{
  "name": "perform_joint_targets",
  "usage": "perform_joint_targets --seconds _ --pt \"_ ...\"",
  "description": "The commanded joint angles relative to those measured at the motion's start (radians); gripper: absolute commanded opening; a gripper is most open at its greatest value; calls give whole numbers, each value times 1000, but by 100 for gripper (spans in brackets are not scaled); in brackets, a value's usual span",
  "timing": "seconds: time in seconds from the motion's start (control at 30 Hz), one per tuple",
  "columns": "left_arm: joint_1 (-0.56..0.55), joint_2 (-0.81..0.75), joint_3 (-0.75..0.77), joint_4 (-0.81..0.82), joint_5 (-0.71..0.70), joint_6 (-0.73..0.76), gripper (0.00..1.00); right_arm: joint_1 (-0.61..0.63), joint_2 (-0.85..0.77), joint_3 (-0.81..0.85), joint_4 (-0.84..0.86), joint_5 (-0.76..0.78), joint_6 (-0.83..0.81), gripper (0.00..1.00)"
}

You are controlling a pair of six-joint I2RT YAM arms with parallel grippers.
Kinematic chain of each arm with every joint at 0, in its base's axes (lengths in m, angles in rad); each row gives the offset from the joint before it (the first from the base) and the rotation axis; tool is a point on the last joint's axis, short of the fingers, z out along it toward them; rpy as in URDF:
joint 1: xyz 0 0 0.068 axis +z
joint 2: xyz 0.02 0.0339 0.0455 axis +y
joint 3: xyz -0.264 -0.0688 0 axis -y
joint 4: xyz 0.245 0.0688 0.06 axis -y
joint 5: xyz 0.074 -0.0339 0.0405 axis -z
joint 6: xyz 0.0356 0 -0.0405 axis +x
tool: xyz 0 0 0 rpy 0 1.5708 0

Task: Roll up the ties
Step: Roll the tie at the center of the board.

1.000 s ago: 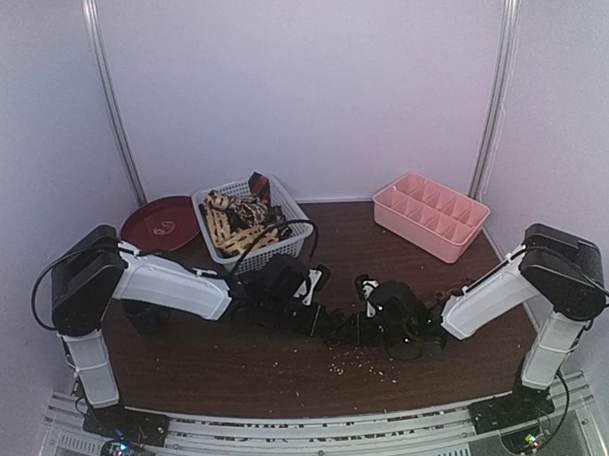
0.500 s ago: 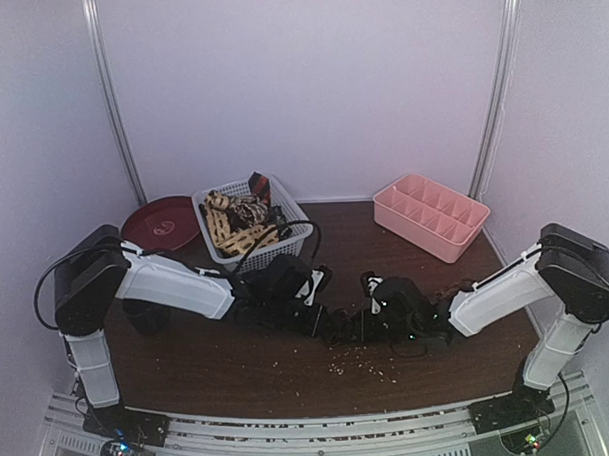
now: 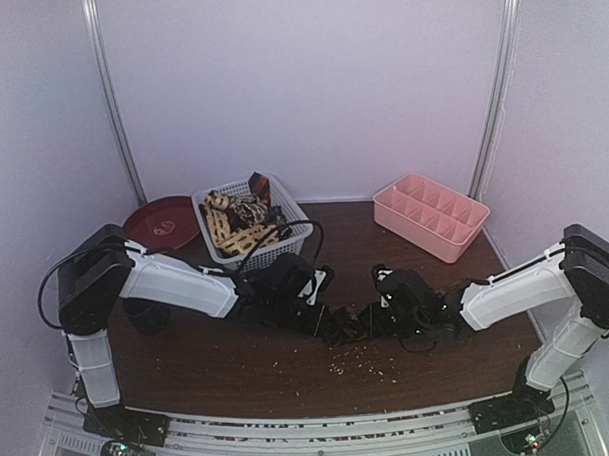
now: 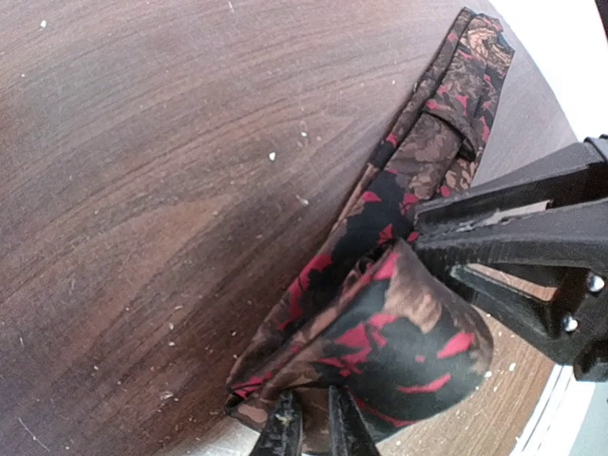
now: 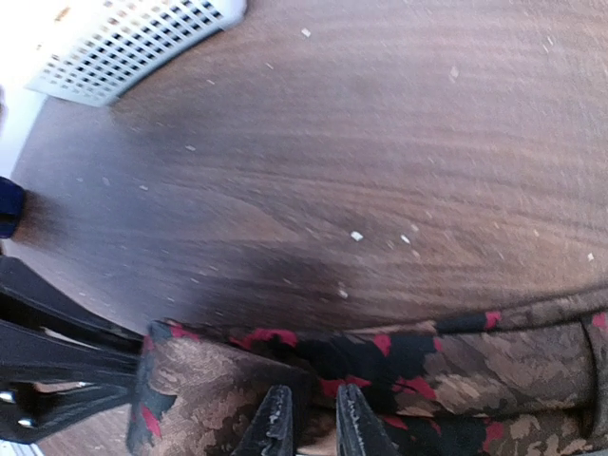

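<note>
A dark tie [image 3: 345, 324] with red and brown patches lies mid-table between both arms. In the left wrist view its near end curls into a loose roll [image 4: 418, 351], and the rest of the tie [image 4: 427, 161] stretches away flat. My left gripper [image 4: 313, 429] is shut on the roll's edge, fabric pinched between the narrow jaws. My right gripper [image 5: 309, 425] is shut on the same tie [image 5: 475, 370] from the opposite side, right beside the left gripper [image 3: 322, 312]. More ties [image 3: 239, 222], tan-and-cream and dark, are piled in the basket.
The white lattice basket [image 3: 285, 244] stands behind the left arm, with a red plate [image 3: 161, 223] to its left. A pink divided tray [image 3: 431, 216] sits at the back right. A blue mug [image 5: 8, 207] shows at the edge. Crumbs [image 3: 359, 361] dot the wooden table.
The right arm's elbow has swung out to the right and its wrist has shifted slightly right and back. The left arm has barely moved. Both grippers stay on the tie.
</note>
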Motion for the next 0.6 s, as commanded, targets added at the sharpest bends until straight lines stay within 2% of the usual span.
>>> perform_joint_targets --seconds 0.0,0.1,0.23,0.57 --pt "-6 10 22 21 -12 9 13 -4 15 11 61 -53 -40 18" --pt "-6 3 16 24 -14 5 13 -2 71 21 119 -129 -25 17" --pt "-6 -17 0 28 -29 4 13 4 130 39 134 -149 10 17" --pt "-6 -67 -47 93 11 -17 12 6 151 -4 343 -259 55 16"
